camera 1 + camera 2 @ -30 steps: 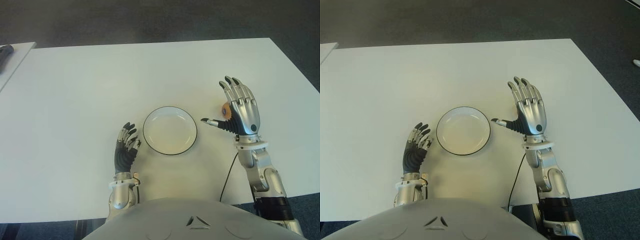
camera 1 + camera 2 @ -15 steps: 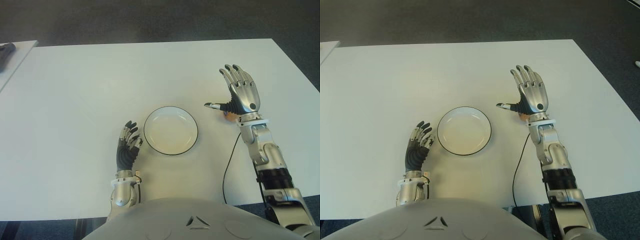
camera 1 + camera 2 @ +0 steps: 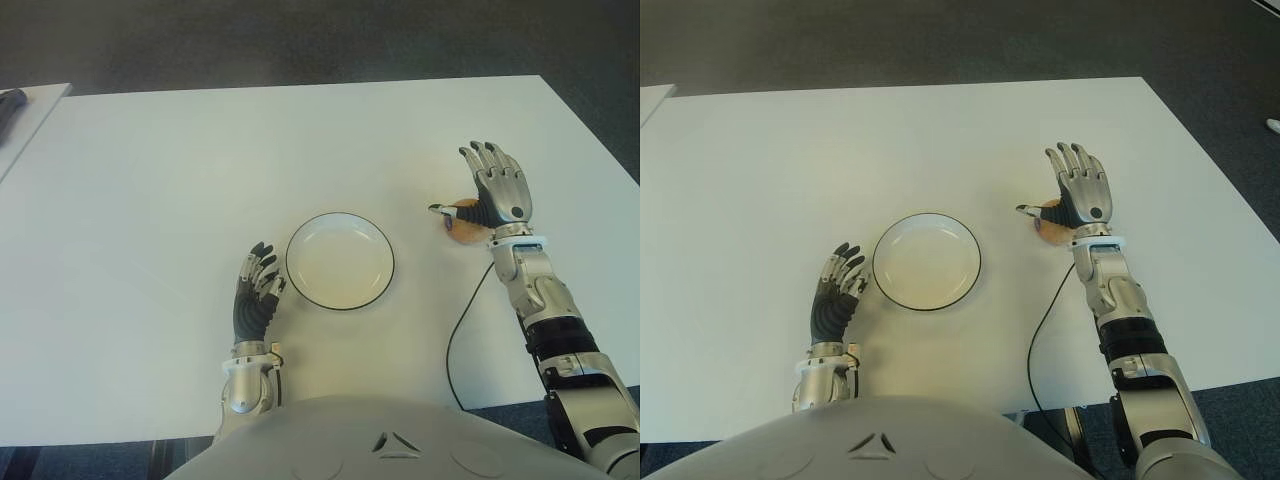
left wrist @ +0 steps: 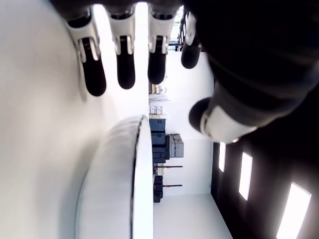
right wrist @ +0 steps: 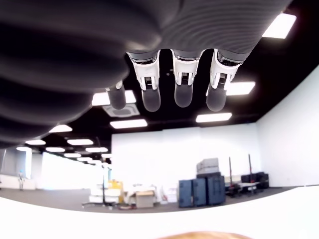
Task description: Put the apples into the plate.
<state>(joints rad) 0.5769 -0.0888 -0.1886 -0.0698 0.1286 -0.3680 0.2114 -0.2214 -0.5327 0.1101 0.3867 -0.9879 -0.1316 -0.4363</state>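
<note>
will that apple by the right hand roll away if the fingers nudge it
Probably yes: the apple looks round and lies loose on the smooth white table, so a sideways nudge could send it rolling. The right hand is above it, fingers spread, not yet gripping. It looks firm, so it should not squash under closing fingers.

Lab/warehouse hall: ceiling strip lights (image 5: 214,117), stacked equipment cases (image 5: 202,190).

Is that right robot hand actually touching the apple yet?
Cannot tell. In both eye views the open right hand overlaps the apple, hiding any contact; its wrist view shows only the apple's top edge.
</note>
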